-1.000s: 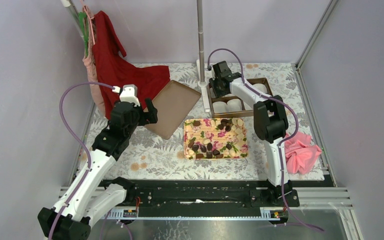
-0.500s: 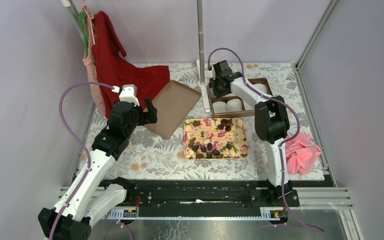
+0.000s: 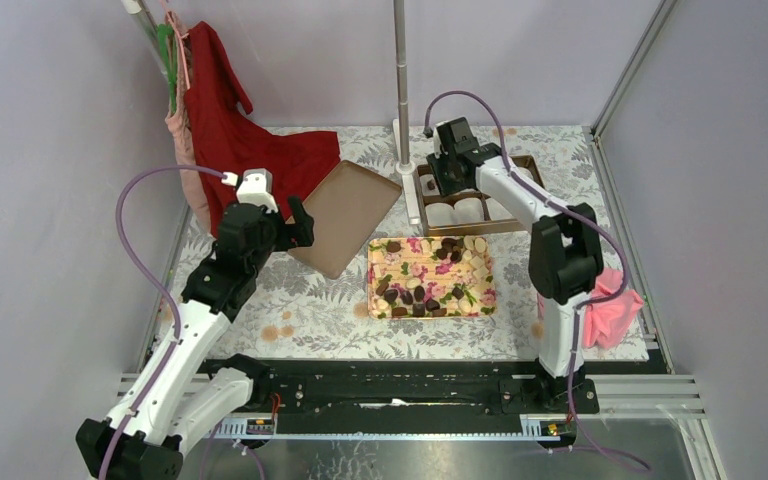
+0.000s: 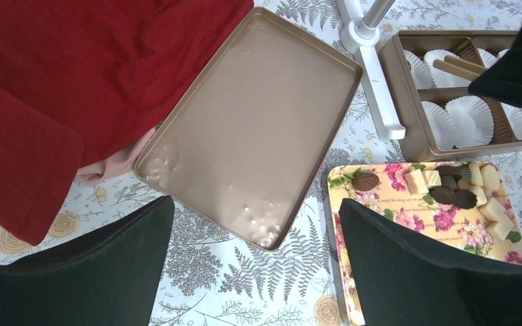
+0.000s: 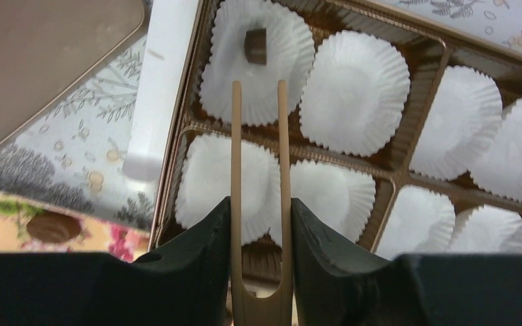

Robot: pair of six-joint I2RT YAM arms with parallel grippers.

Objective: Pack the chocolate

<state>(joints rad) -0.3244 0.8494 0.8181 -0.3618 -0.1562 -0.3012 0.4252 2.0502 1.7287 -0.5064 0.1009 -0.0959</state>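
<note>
the right gripper (image 5: 259, 212) is closed on a pair of thin tan tongs (image 5: 236, 136), with its black fingers pressing both sides near the joined end. the two tips of the tongs stand slightly apart and nothing is between them. one chocolate piece (image 5: 255, 45) lies in a white paper cup (image 5: 292, 64) at the corner of the brown box (image 5: 389, 170), just past the tips. the other cups i can see are empty.

the left gripper (image 4: 255, 204) has its jaws spread wide and holds nothing. it hangs over the near corner of the flat brown lid (image 4: 258, 102).

more dark chocolates (image 3: 418, 294) lie on the flowered tray (image 4: 387, 204), which sits just beside the lid's edge. a white stand base (image 4: 374, 75) lies between the lid and the box, and a red cloth (image 4: 75, 81) lies along the lid's left edge.
</note>
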